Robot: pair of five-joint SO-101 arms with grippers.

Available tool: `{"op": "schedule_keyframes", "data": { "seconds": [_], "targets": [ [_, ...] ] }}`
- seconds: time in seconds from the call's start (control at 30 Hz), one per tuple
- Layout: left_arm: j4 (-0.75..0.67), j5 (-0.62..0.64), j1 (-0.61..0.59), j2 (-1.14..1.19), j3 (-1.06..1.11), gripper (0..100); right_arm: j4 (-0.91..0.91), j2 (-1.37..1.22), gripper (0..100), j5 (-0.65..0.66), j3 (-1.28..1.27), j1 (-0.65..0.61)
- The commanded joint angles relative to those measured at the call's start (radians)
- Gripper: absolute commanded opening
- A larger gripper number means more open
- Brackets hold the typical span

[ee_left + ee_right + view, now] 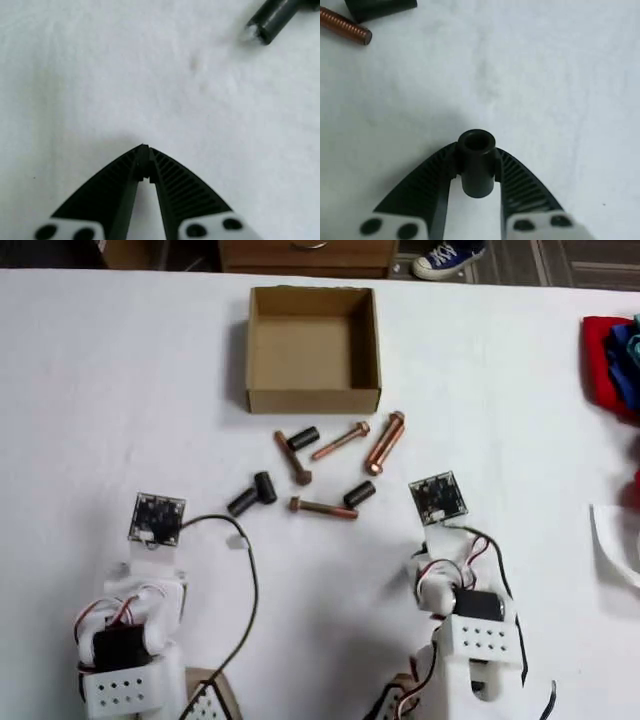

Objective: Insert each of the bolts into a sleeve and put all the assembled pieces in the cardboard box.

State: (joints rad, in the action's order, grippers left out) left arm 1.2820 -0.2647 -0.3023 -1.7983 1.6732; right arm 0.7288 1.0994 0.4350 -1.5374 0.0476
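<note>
A short black cylindrical sleeve (476,172) sits clamped in the right claw (476,150), its open bore facing the wrist camera, over the white tabletop (560,75). Near it lie a copper threaded bolt (345,24) and a second black sleeve (380,5). More copper bolts (340,440) and loose black sleeves (265,486) lie scattered between the arms and the open brown cardboard box (313,400). The left claw (144,151) has its tips together, with another black sleeve (272,20) nearby.

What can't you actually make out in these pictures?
- Right wrist view: the held sleeve's sides, covered by the fingers.
- Right wrist view: the bolt's head, cut off by the edge.
- Left wrist view: most of a blurred sleeve, cut off by the edge.
- High view: the red cloth, cut off by the edge.
</note>
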Motion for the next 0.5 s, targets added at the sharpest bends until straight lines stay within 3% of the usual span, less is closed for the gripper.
{"op": "schedule_keyframes", "data": {
  "seconds": [0.0,0.23,0.47],
  "targets": [
    [0.000,-0.009,-0.008,-0.026,0.019,3,-0.012,0.022,2.1,-0.008,0.005,-0.012],
    [-0.028,-0.015,-0.014,-0.026,0.019,3,-0.018,0.022,2.1,-0.009,0.003,-0.012],
    [-0.520,-0.015,-0.259,-0.026,-0.031,3,-0.018,0.022,2.1,-0.009,0.003,-0.012]
  ]
}}
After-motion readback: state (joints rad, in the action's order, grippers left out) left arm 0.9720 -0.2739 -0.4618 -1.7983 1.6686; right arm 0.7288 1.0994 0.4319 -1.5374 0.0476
